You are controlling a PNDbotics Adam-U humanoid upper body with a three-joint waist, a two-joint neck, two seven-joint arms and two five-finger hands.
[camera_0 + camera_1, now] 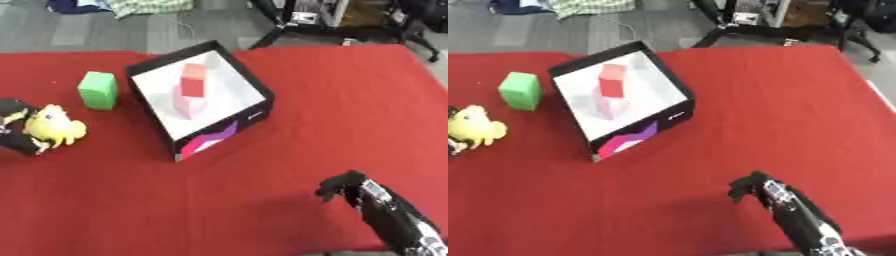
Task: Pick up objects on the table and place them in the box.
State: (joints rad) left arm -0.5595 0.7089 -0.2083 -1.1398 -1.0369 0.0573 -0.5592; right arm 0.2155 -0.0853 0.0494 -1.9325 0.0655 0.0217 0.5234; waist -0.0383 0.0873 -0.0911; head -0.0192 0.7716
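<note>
My left hand (17,131) is curled round the yellow plush toy (54,127) at the desk's (350,100) left edge, gripping it for the carry to the box (254,85). A red block (193,80) already sits inside; the green block (98,90) waits just beside the box. My right hand (339,185) hangs idle, fingers curled, holding nothing.

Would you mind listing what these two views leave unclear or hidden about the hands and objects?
- Left hand: cut off by the left edge in both views; the yellow toy covers most of it.
- Right hand: fingers curled and dark, so the palm side is unseen.
- Red block in the box: what the pale shape beneath it is stays blurred.
- Green block: far side hidden.
</note>
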